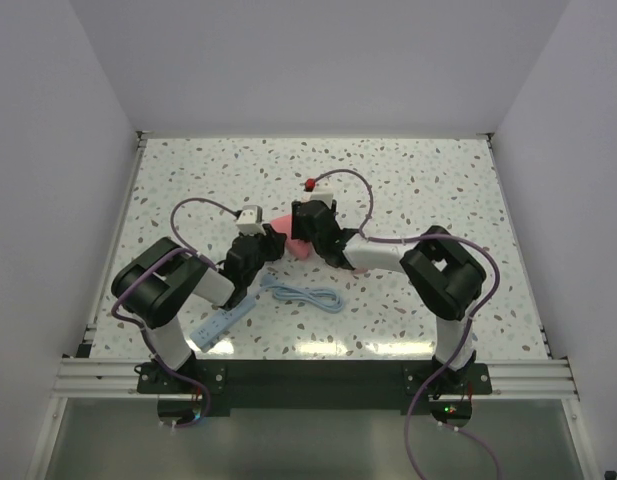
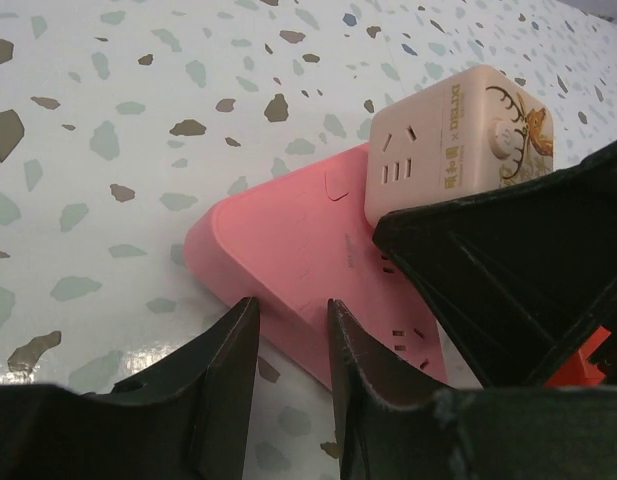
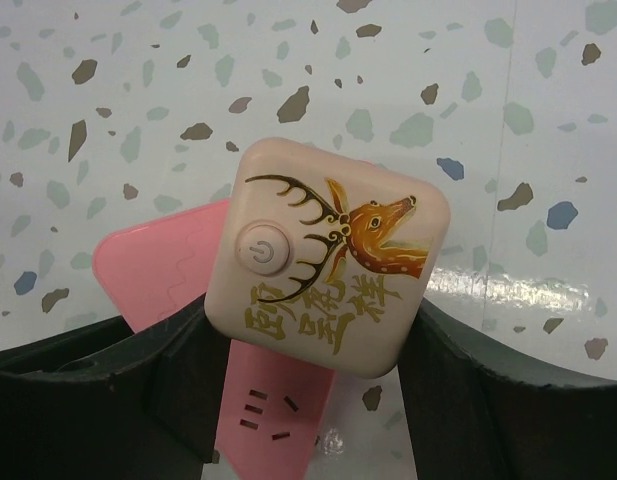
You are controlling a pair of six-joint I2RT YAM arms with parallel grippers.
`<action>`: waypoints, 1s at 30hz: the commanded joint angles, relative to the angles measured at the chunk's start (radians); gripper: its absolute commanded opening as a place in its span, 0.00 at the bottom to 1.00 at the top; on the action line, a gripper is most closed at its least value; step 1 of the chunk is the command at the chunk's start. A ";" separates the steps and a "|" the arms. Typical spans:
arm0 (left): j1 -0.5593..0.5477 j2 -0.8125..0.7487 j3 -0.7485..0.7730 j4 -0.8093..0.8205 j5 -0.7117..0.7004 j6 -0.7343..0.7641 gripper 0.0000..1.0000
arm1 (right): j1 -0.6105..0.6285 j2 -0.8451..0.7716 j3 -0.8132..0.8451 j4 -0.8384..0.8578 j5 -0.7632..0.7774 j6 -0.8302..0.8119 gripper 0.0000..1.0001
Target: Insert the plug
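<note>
The plug [image 3: 328, 255] is a beige cube with a deer picture and a power button on its top face. My right gripper [image 3: 313, 345] is shut on its sides. In the left wrist view the plug [image 2: 458, 135] stands at the far corner of the flat pink triangle [image 2: 298, 250], which has socket slots [image 3: 263, 415] in its top; its pins are hidden. My left gripper [image 2: 293, 315] is low on the table with its jaws a finger-width apart. The triangle's near edge shows in that gap. In the top view both grippers, left [image 1: 271, 240] and right [image 1: 318, 225], meet at the triangle [image 1: 288, 225].
A coiled pale blue cable [image 1: 306, 296] lies on the speckled table [image 1: 438, 170] in front of the grippers. A pale blue power strip [image 1: 223, 322] lies by the left arm. A small red connector [image 1: 310, 185] sits on the right gripper's camera. White walls enclose the table.
</note>
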 commanded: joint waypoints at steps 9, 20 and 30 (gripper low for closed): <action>0.010 0.025 0.017 -0.075 0.055 0.063 0.38 | -0.100 0.055 0.100 -0.231 -0.203 -0.096 0.00; 0.027 0.002 0.028 -0.117 0.038 0.075 0.42 | -0.175 0.084 0.214 -0.348 -0.329 -0.156 0.00; 0.097 -0.082 0.040 -0.135 0.084 0.080 0.64 | -0.215 0.132 0.269 -0.405 -0.400 -0.175 0.00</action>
